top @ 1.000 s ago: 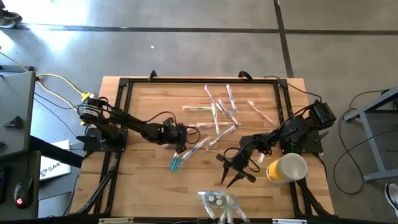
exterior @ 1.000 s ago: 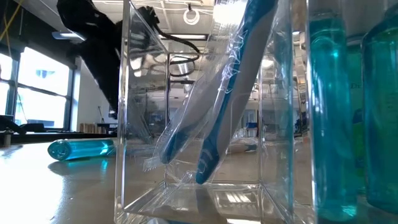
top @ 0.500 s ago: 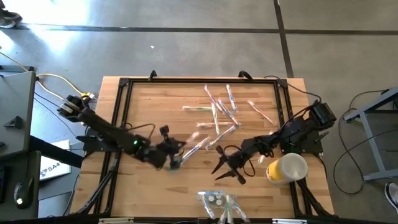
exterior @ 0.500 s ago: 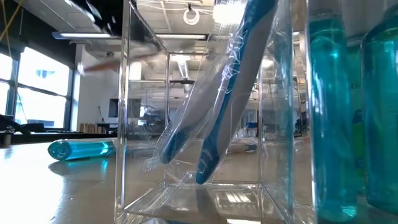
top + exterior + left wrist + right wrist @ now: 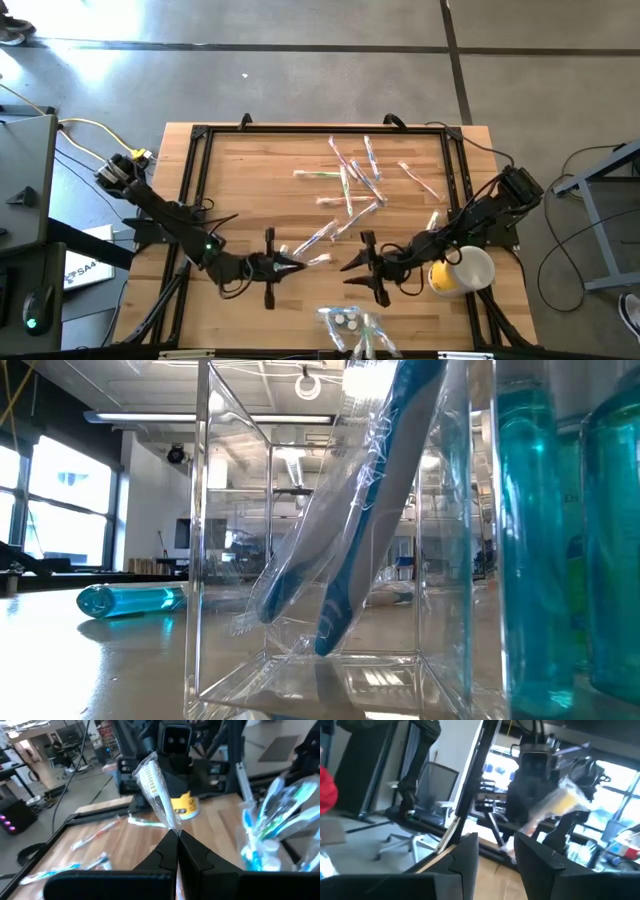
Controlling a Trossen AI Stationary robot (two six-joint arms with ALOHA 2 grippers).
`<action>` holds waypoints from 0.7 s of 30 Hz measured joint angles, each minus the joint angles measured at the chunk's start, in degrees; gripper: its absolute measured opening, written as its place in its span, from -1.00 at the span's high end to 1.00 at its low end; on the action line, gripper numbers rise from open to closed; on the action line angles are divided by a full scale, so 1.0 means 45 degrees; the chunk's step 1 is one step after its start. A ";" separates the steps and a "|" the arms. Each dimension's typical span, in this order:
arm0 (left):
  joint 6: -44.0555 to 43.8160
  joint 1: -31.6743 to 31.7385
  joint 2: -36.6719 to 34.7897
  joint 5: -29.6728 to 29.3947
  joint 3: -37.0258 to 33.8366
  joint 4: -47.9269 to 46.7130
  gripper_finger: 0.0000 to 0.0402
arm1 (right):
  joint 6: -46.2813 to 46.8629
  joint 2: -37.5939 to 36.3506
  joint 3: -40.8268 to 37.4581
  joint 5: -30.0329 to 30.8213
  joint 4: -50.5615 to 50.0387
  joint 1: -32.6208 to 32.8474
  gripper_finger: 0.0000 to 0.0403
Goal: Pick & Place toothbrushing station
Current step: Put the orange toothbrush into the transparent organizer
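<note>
My left gripper (image 5: 298,263) is near the table's near edge, shut on a clear-wrapped toothbrush (image 5: 152,780). The toothbrush also shows in the high view (image 5: 316,260). My right gripper (image 5: 350,268) faces it from the right. It is open and empty, and a small gap lies between it and the toothbrush. Its fingers (image 5: 470,852) stand apart in the right wrist view. A clear box (image 5: 350,322) at the near edge holds wrapped toothbrushes (image 5: 370,510) that lean in it. Several more wrapped toothbrushes (image 5: 350,180) lie flat on the table's far half. My left gripper pinches the wrapped toothbrush's near end (image 5: 172,826) between its two fingertips. The fingers lie about level and point toward the table's right. The toothbrush sticks out beyond the tips, slanting upward, lifted clear of the table.
A yellow-and-white cup (image 5: 462,271) stands at the table's right, beside my right arm. A blue tube (image 5: 130,599) lies on its side on the table. Two wrapped toothbrushes (image 5: 325,232) lie just beyond the grippers. A black frame (image 5: 200,135) rims the table.
My left gripper has swung from the table's middle toward the near edge, and now points right with the wrapped toothbrush lifted. My right gripper has moved a little toward the table's left and turned level toward the left gripper.
</note>
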 joint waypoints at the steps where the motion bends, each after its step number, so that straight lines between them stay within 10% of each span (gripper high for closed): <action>1: 0.0181 0.0038 0.0139 0.0138 0.0000 0.0274 1.00 | -0.0070 0.0000 0.0065 0.0234 -0.0030 0.0057 0.39; 21: 0.1543 0.0282 0.1069 0.1262 0.0053 0.2032 1.00 | 0.0281 0.0005 0.2451 0.1548 -0.3159 -0.0193 -0.15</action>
